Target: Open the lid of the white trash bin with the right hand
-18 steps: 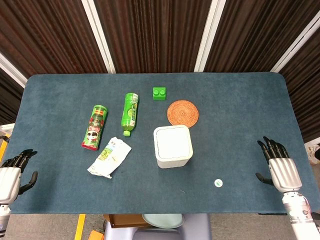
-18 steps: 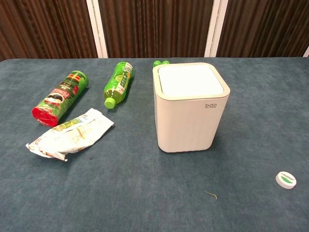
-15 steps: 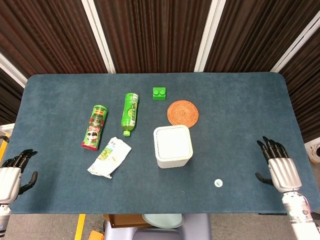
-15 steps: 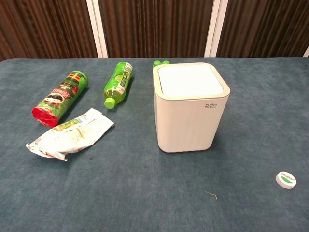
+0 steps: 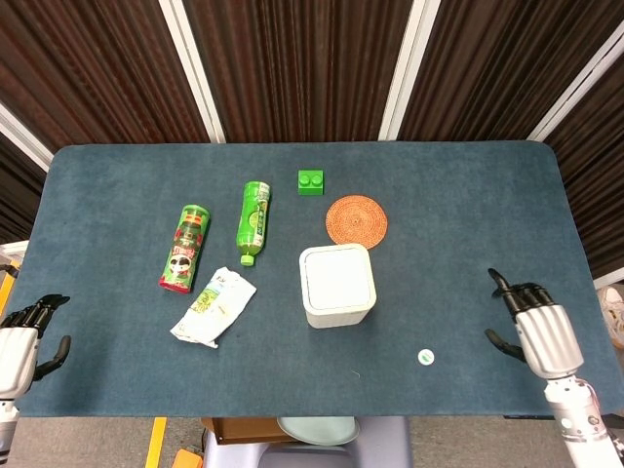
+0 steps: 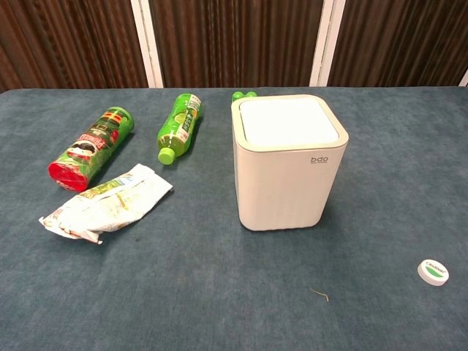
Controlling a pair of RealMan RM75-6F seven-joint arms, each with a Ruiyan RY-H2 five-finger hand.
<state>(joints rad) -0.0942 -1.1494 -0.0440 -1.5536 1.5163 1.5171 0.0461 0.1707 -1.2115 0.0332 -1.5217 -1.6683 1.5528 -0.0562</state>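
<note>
Head view: the right hand (image 5: 534, 327) is shown empty with fingers spread above the blue felt table (image 5: 468, 195), well apart from the white square plastic trash bin (image 5: 337, 285), lid closed, to its left. The left hand (image 5: 21, 339) is likewise empty and spread.

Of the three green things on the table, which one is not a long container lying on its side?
The green toy brick, standing flat behind the orange coaster. The green bottle and the chips can are both long cylinders lying on their sides.
</note>
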